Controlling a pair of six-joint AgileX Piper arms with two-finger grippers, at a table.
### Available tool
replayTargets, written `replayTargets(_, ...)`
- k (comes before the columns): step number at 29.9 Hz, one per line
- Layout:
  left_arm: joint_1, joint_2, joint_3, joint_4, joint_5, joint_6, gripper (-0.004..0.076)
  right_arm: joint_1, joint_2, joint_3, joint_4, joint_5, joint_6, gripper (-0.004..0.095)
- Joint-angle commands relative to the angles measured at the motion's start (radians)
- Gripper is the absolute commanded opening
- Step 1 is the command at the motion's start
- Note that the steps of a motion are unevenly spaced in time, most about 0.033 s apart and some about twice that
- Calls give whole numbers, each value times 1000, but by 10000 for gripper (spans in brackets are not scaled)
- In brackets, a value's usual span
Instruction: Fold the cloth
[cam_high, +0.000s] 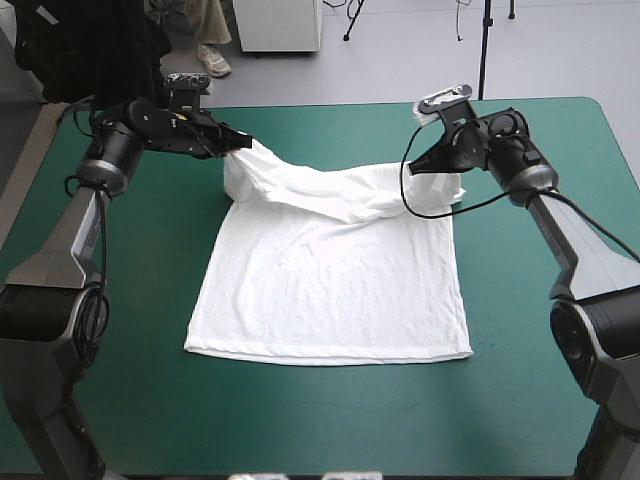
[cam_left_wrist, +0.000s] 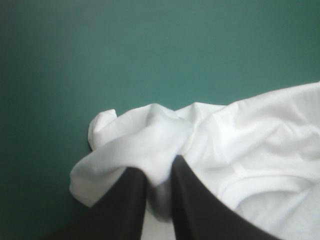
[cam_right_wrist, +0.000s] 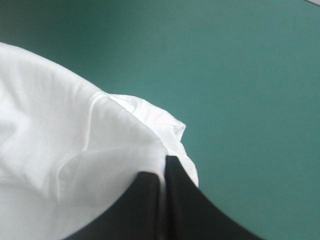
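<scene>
**Two grippers raising the far end of a T-shirt: spreading under way**

Two pinches are holding the garment. The left gripper (cam_high: 238, 141) is nipping a bunched wad of cloth at the far-left shoulder, its black fingers (cam_left_wrist: 125, 200) all but meeting with fabric bulging between them. The right gripper (cam_high: 422, 166) is clamping a thinner layer at the far-right shoulder in the same way. The T-shirt (cam_high: 330, 280) is lying near the middle of the teal-green cover (cam_high: 300, 420). Its lower body is resting flat, with the hem running toward the table's near edge. Its far end is hanging above the cover and sagging in a shallow swag between the two grippers.

Progress, as judged: the spreading is looking unfinished and the first fold is yet to begin, since no layer is yet lying doubled over another. Laying the raised end down and making the folds are both appearing to be left.

The cloth is reading as a thin, soft white knit, draping in rounded creases, and a stitched band is showing in the left wrist view. The cover is looking matte and smooth.
</scene>
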Motion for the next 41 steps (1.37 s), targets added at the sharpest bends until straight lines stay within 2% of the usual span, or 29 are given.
replayTargets(1,-1,-48,-30,-26,-38,2,286,-46,-58,-4,66,-78,-57,133)
replayTargets(3,-1,-39,-30,-29,-38,2,388,-71,-58,-2,132,-86,-100,272)
replayTargets(5,-1,-35,-30,-29,-38,2,446,-88,-58,-2,188,-91,-122,417)
replayTargets(7,-1,-33,-30,-29,-38,2,468,-98,-58,-2,210,-93,-140,537)
replayTargets(9,-1,-33,-30,-29,-32,2,468,-105,-63,-2,219,-91,-141,588)
replayTargets(14,-1,-69,-30,12,18,2,468,-105,-115,-2,220,-72,-157,587)
replayTargets(20,-1,-237,22,127,49,-23,468,-105,-261,-2,200,-19,-157,586)
replayTargets(24,-1,-384,114,202,77,-56,468,-105,-381,-2,200,8,-152,586)
replayTargets(32,-1,-657,331,249,205,-170,468,-90,-598,2,222,149,-147,586)
replayTargets(37,-1,-798,493,326,243,-264,468,-32,-693,24,211,236,-143,586)
replayTargets(41,-7,-844,587,341,273,-314,468,27,-747,87,205,281,-129,586)
